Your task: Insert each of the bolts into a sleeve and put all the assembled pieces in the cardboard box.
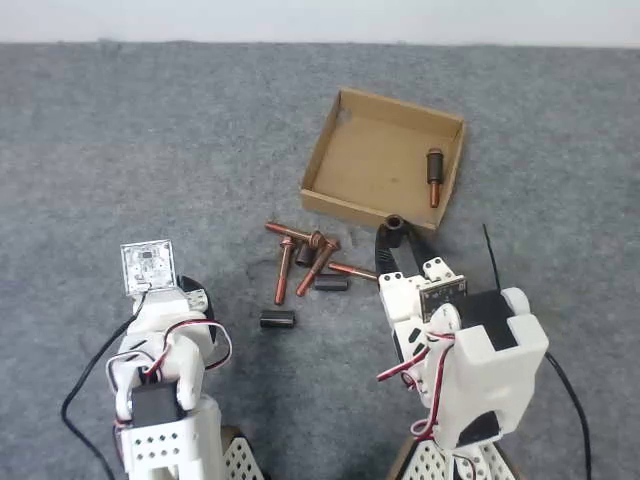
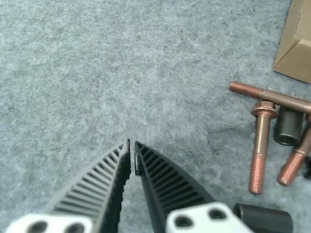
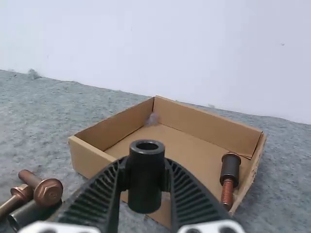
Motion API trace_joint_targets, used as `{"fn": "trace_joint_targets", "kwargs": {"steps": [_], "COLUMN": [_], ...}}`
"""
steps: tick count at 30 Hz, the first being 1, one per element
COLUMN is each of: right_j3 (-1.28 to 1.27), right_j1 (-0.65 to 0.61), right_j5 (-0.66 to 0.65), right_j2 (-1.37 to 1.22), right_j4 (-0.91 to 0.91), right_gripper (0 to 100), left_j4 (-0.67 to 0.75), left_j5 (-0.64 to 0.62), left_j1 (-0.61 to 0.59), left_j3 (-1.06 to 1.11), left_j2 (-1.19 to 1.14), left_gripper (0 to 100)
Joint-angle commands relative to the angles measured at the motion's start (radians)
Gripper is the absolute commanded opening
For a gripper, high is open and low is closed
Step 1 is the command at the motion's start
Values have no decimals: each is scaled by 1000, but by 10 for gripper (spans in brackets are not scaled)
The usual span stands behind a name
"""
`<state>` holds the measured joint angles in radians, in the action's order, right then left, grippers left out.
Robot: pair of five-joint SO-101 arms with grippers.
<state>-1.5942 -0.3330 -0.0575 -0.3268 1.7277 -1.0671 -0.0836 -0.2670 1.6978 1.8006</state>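
Here, the right pincer (image 3: 144, 166) clamps a smooth black tubular sleeve (image 3: 146, 180) upright; ribbed left pincer (image 2: 132, 146) closed.

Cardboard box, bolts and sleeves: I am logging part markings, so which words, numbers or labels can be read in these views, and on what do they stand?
No text can be read.
Cardboard box: plain, no print visible.
Bolts and the sleeve in the right pincer: no legible markings.
Small circuit board on the left arm: fine marks, too small to read.
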Motion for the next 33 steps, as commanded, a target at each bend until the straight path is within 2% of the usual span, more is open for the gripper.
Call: {"fn": "trace_joint_targets", "kwargs": {"steps": [1,6,12,19,24,27,33], "right_j3": [-26,-15,-12,-12,-12,-12,-12], "right_j1": [-1,-4,-2,-2,-2,-2,-1], "right_j5": [-6,-6,-6,-6,-6,-6,-6], "right_j2": [16,-25,-36,-36,-36,-36,-36], "right_j4": [25,30,30,30,27,25,24], "right_gripper": [6,6,6,6,6,6,6], "left_j4": [38,92,87,-46,-71,-103,-104], "left_j5": [6,2,9,81,83,83,78], "left_j1": [5,8,26,34,49,97,173], "left_j3": [-13,-13,-38,-151,-232,-334,-570], "left_j2": [15,15,9,8,-11,-120,-488], "left_gripper": [12,12,12,12,12,12,12]}}
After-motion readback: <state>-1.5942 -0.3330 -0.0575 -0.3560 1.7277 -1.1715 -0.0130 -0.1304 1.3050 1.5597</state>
